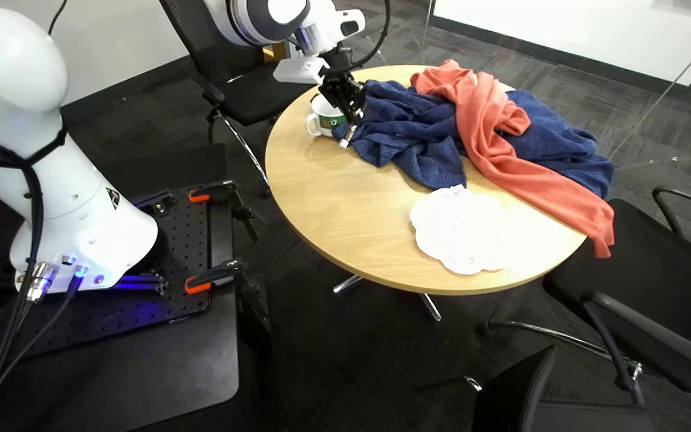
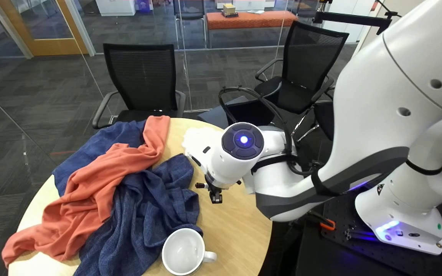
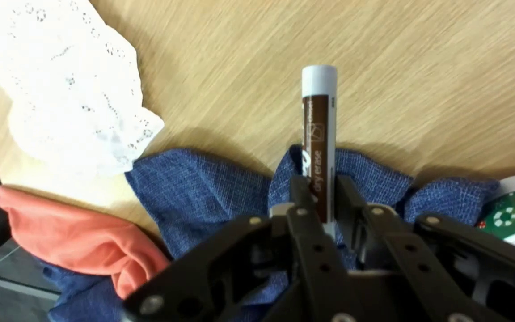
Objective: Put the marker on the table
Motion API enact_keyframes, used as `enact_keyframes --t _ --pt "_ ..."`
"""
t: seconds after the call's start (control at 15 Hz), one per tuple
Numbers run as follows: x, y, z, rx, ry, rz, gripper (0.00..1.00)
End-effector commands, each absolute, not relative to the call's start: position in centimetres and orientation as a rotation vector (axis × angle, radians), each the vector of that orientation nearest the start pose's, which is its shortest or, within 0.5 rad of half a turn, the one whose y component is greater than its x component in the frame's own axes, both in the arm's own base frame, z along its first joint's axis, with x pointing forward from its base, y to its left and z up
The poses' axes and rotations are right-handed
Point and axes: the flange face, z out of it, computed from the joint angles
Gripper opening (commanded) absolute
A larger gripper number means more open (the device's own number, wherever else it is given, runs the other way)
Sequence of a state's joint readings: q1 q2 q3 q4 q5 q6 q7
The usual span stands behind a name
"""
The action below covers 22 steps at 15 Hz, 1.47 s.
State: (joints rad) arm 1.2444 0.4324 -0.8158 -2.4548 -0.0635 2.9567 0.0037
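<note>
In the black, bolted gripper [image 3: 322, 190], a slim cylindrical marker [image 3: 318, 129], brown-labelled and white-ended, is clasped above the grained wooden table [image 3: 230, 67]. Beneath, coarse-woven navy cloth [image 3: 204, 192] is crumpled, and a smooth coral cloth [image 1: 483, 129] is draped across it. A scalloped, eyelet-patterned white doily [image 3: 74, 89] and a rounded, glossy mug [image 1: 326, 120], banded in patterned green, are set on the table.

Cloths [image 1: 482, 129] lie on the table [image 1: 336, 198]; mug [image 2: 183, 251] beside them.
</note>
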Motion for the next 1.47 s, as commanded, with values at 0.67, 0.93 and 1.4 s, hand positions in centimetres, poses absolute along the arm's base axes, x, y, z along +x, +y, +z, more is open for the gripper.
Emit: enact_keyframes --t 0.67,0.93,1.4 --pt "46.4 18.6 14.4 -3.169 -0.635 -0.108 0.05" --pt "46.8 18.8 12.6 -3.172 -0.613 -0.050 0.05" --pt "46.6 19.3 9.7 -3.189 -0.598 0.072 0.07"
